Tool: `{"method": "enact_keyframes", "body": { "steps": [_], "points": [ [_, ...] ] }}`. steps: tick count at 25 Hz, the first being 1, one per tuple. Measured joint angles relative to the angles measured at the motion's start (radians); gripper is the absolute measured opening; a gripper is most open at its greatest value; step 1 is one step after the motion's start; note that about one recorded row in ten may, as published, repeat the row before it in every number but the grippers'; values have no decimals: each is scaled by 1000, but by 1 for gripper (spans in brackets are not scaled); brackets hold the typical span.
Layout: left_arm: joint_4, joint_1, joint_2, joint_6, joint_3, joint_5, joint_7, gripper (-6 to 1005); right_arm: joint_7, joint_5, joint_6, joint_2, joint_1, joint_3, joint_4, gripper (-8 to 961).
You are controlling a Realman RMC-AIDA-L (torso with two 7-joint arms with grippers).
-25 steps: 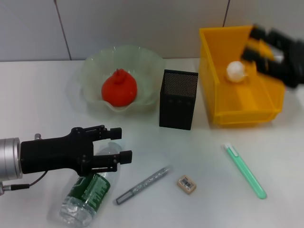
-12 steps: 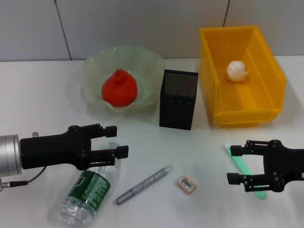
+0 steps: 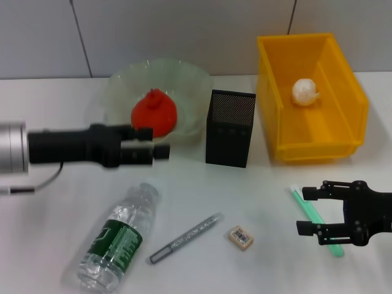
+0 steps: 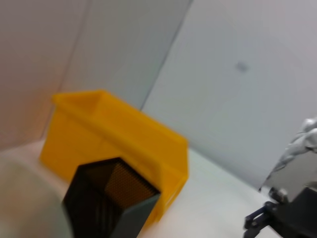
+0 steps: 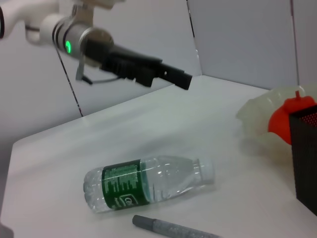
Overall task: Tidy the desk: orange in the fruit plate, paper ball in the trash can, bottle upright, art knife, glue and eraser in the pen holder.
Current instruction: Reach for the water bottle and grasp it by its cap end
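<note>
I see the bottle lying flat on the smooth white desk, clear ribbed plastic with a dark green label, pale cap pointing toward the bowl. That wavy translucent green bowl holds the lumpy red-orange fruit. My left gripper hangs raised in front of the bowl, holding nothing; I cannot tell how far its fingers are spread. My right gripper sits low over the green knife, fingers wide apart. The tan eraser lies beside a grey glue pen. The black mesh cup stands next to the glossy yellow bin holding a paper ball.
</note>
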Motion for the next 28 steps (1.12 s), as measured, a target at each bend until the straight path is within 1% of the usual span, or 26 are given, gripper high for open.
{"method": "enact_keyframes", "body": {
  "steps": [2,3,4,5,6,9,10,11,12,13,15,16,17,18,21,23,26,28],
  "points": [
    [0,0,0,0,0,0,0,789,0,-1,2,0,-1,3,-4,788],
    [147,-55,6,-11,-1,120,-317,789,0,-1,2,0,-3,4,-7,788],
    [147,-55,6,-11,-1,120,-317,789,0,-1,2,0,-4,5,-10,788],
    [232,-89,5,-15,1,230,-494,790,0,-2,2,0,-4,7,-12,788],
    [272,-108,3,-13,4,285,-566,790,0,-2,2,0,-5,10,-13,788],
    [272,-108,3,-13,4,285,-566,790,0,-2,2,0,-7,13,-22,788],
    [343,-192,-12,26,10,490,-769,790,0,-2,2,0,-8,13,-26,788],
    [343,-192,-12,26,10,490,-769,790,0,-3,2,0,-9,14,-27,788],
    [336,-265,-34,67,12,642,-848,789,0,-3,2,0,-9,14,-28,788],
    [323,-315,-53,82,14,724,-876,789,0,-3,1,0,-9,14,-29,788],
    [323,-315,-53,82,14,724,-876,788,0,-3,1,0,-10,15,-31,788],
    [302,-347,-68,85,17,800,-894,788,0,-3,1,0,-10,15,-32,788],
    [243,-400,-80,66,38,882,-921,787,0,-3,1,0,-10,16,-33,788],
    [243,-400,-80,66,38,882,-921,786,0,-3,1,0,-10,17,-34,788],
    [175,-427,-80,10,83,897,-951,785,0,-3,1,0,-10,24,-34,787],
    [161,-429,-80,-18,96,898,-959,785,0,-3,0,0,-10,26,-34,787],
    [154,-430,-80,-29,100,899,-962,784,0,-3,0,0,-10,26,-34,787],
    [104,-435,-81,-67,104,897,-965,784,2,-3,0,0,-10,25,-34,787]
  ]
}}
